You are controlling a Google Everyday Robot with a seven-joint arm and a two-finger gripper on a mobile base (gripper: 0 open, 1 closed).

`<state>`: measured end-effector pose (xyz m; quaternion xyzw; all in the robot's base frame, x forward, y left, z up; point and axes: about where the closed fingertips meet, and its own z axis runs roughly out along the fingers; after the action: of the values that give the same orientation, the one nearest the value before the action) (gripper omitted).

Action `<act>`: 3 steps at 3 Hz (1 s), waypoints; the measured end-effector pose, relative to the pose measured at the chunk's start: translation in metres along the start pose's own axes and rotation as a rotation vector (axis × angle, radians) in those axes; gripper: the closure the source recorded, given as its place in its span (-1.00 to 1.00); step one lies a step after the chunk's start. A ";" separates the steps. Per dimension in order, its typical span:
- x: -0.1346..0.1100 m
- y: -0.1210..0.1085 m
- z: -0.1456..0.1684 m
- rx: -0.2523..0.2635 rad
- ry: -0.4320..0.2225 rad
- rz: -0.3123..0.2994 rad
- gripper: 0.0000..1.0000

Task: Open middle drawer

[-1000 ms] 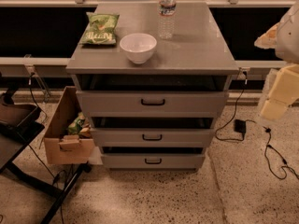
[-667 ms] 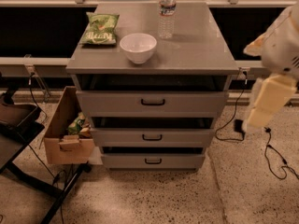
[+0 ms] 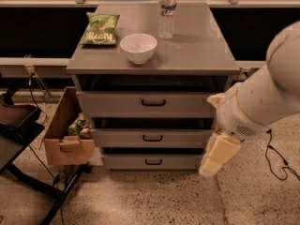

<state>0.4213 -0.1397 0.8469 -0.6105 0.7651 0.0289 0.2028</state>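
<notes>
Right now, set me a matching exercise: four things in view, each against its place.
Things: 1 bowl; 2 bottle; 3 cardboard box; 4 end effector.
Places: A on the floor left of the cabinet; B hanging by the cabinet's lower right corner; C rear of the cabinet top; D nearer the front edge of the cabinet top.
Pairs: 1-D, 2-C, 3-A, 4-B.

Grey cabinet top (image 3: pixel 199 48) with green chip bag (image 3: pixel 99 29), white bowl (image 3: pixel 138 47), upright water bottle (image 3: pixel 167 12); gripper (image 3: pixel 212 161) low beside cabinet's right front.
</notes>
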 end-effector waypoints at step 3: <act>-0.024 -0.015 0.121 0.027 -0.077 -0.017 -1.00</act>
<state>0.4726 -0.0863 0.7470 -0.6125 0.7519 0.0405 0.2403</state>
